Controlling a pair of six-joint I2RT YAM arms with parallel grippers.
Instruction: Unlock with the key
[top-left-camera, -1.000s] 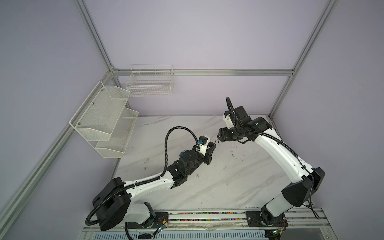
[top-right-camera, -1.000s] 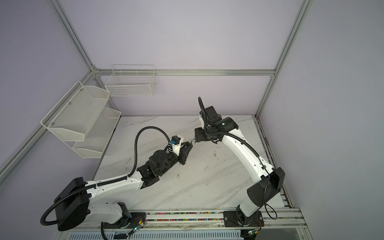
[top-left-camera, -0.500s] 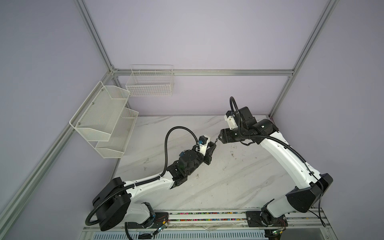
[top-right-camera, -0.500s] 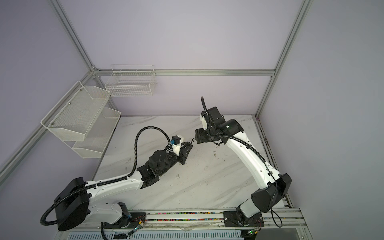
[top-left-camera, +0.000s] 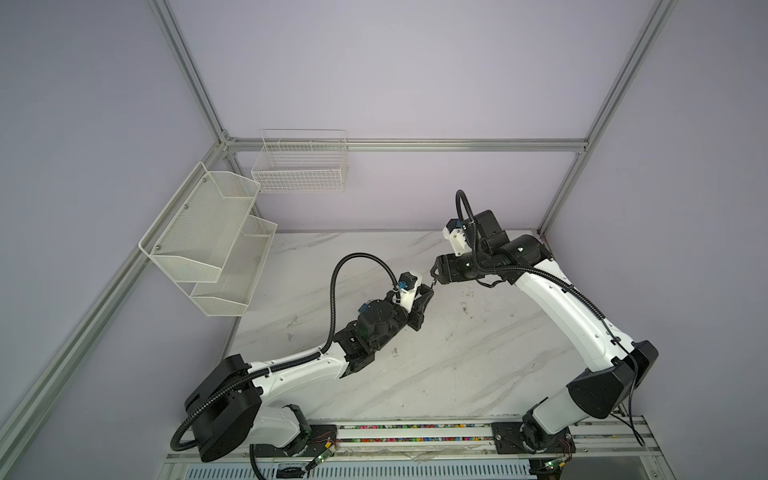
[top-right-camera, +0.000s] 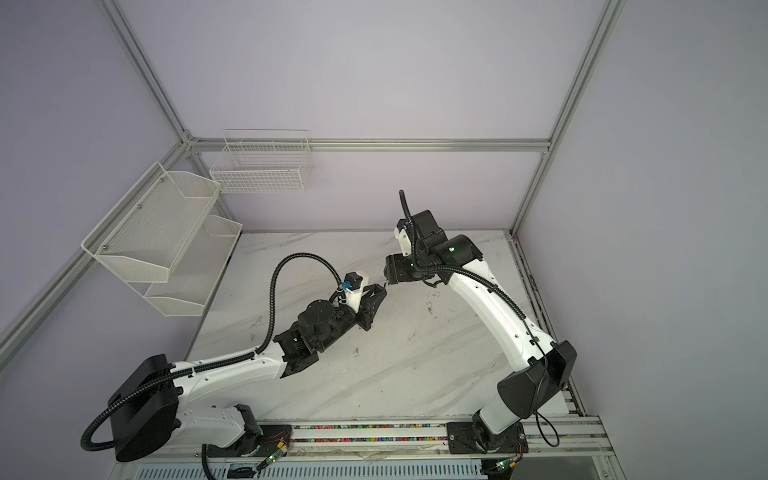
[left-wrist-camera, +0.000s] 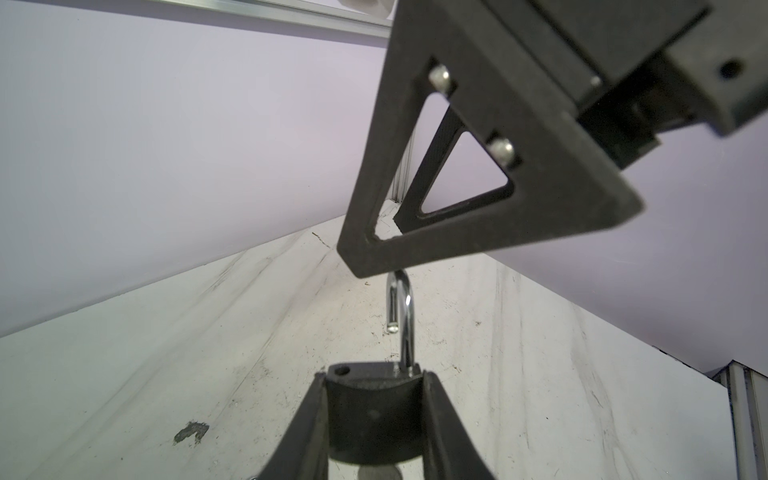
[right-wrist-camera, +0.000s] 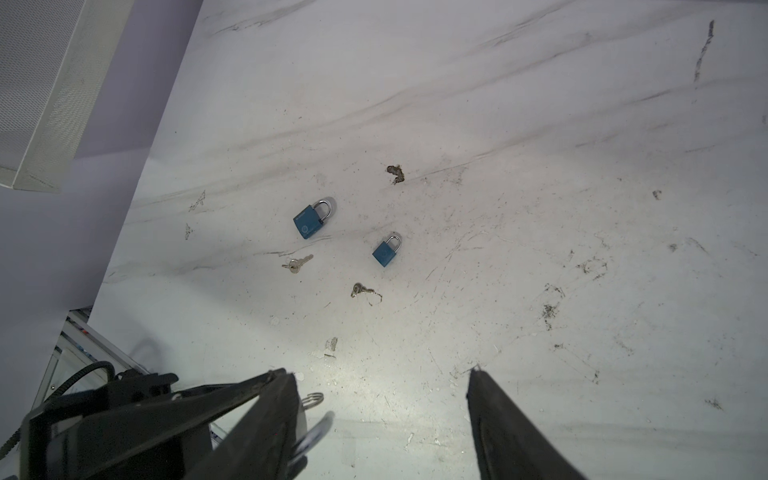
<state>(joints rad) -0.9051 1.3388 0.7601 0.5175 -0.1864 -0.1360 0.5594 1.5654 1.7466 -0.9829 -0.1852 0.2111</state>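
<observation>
My left gripper (left-wrist-camera: 376, 376) is shut on a dark padlock (left-wrist-camera: 376, 411), held above the table. Its silver shackle (left-wrist-camera: 404, 320) stands swung out, one end free of the body. A round silver key head (left-wrist-camera: 380, 472) shows under the padlock body. In both top views the left gripper (top-left-camera: 424, 293) (top-right-camera: 376, 293) meets my right gripper (top-left-camera: 433, 277) (top-right-camera: 386, 276) mid-table. The right gripper (right-wrist-camera: 382, 372) is open, with nothing between its fingers; one finger (left-wrist-camera: 457, 166) hovers at the shackle's top. A small wire ring (right-wrist-camera: 312, 400) shows beside the left gripper.
Two blue padlocks (right-wrist-camera: 311, 220) (right-wrist-camera: 386, 251) and two loose keys (right-wrist-camera: 297, 264) (right-wrist-camera: 361, 290) lie on the marble table (top-left-camera: 478, 353) below the grippers. White mesh shelves (top-left-camera: 208, 241) and a wire basket (top-left-camera: 299, 166) hang on the left and back walls.
The right gripper has moved up a little and its jaws have spread slightly. The left arm with the padlock has stayed put.
</observation>
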